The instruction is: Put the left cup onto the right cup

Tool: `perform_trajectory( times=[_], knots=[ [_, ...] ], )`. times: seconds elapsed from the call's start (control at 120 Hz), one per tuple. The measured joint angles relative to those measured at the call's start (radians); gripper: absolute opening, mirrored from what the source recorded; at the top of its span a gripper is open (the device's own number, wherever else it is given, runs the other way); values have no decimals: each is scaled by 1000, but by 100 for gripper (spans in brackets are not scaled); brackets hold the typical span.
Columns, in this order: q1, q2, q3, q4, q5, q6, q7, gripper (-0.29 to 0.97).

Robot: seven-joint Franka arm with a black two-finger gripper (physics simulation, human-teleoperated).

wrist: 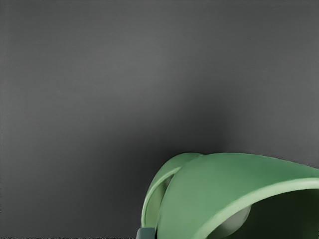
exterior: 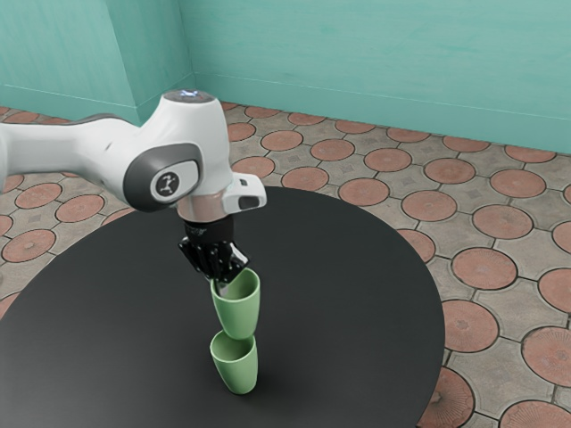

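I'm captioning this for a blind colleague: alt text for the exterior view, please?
The black hand of a white robot arm grips the rim of a green upper cup, whose base meets the mouth of a matching lower cup standing on a round black table. Terracotta floor tiles and teal walls surround it.

Free passage is offered over most of the round black desk [exterior: 357,267], toward the exterior view's right and toward the far rim. One obstruction is formed near the front edge: the lower pale green tapered cup [exterior: 235,364] stands upright, and the upper pale green tapered cup [exterior: 239,308] is held at its mouth, its rim clamped by the black two-finger hand [exterior: 220,272]. The space above and to the exterior view's left of the stack is taken up by the white arm [exterior: 134,160].
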Motion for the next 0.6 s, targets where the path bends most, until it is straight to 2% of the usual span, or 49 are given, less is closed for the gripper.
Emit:
perform_trajectory(
  times=[0.6],
  knots=[
    [7, -35, 2, -46, -3, 2, -3, -11]
  ],
)
